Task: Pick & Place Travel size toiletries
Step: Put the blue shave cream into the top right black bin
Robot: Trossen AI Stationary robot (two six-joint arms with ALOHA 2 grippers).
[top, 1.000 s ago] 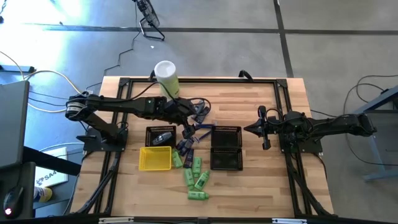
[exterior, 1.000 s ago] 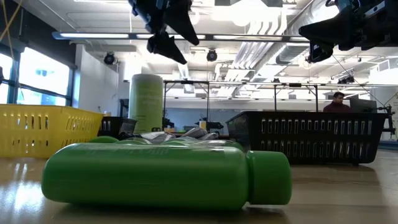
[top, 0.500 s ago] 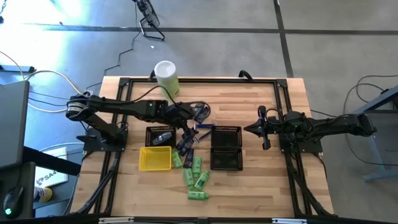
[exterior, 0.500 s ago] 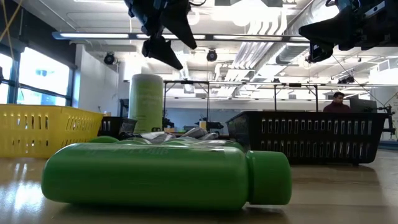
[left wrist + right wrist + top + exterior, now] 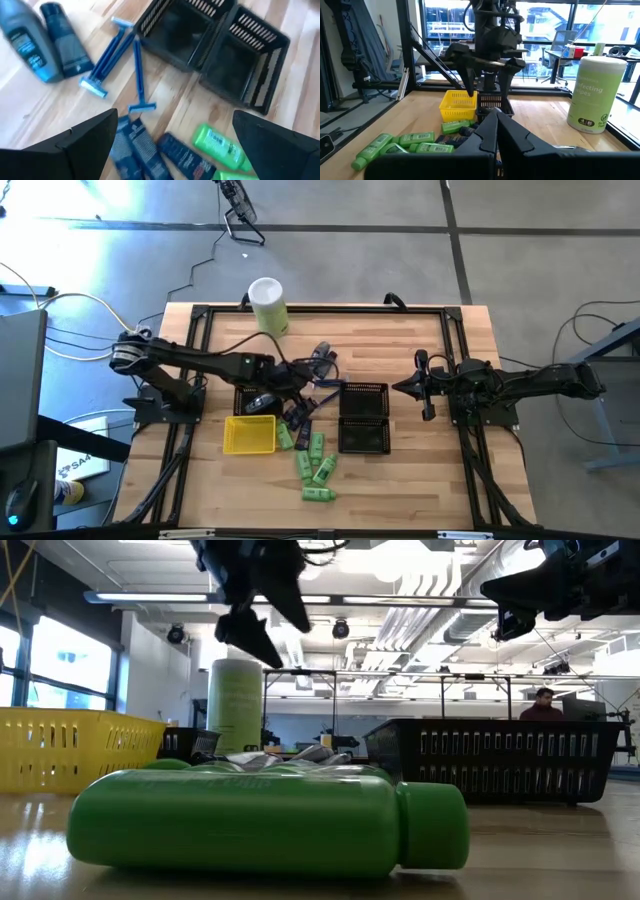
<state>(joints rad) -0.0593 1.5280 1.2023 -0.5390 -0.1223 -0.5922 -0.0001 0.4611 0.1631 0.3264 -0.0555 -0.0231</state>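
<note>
left claw (image 5: 288,388): jaws wide apart, holding nothing, hanging above the dark tubes at bench centre; fingers (image 5: 75,145) frame the pile in the left wrist view
right claw (image 5: 398,388): pinched shut, empty, parked at 3 o'clock, clear of the work
toiletries: loose pile from bench centre down toward 6 o'clock; dark tubes (image 5: 142,150) nearest the claw, green bottles (image 5: 314,467) further toward 6, just right of the yellow tray (image 5: 249,435)
step (my read): descent onto one item of the pile, grasp not yet made
how to do it well: pick one tube at the pile's edge, turn the wrist so the jaws cross its short axis, come straight down, close only when both fingers clear its neighbours; the tubes lie touching, so a skewed drop likely nudges two at once
risk: razors (image 5: 117,60) lie just beside the dark tubes, thin and flat, easy to snag
count, green bottles: about five in the high view, some overlap so not certain
count, dark/blue tubes: two bluish (image 5: 45,42) lying apart from the pile, at least two more dark ones under the claw
count, razors: three blue
count, black baskets (image 5: 363,418): three, one at 9 o'clock of the pile with something dark inside
count, canister (image 5: 269,305): one, upright at 12 o'clock
</note>
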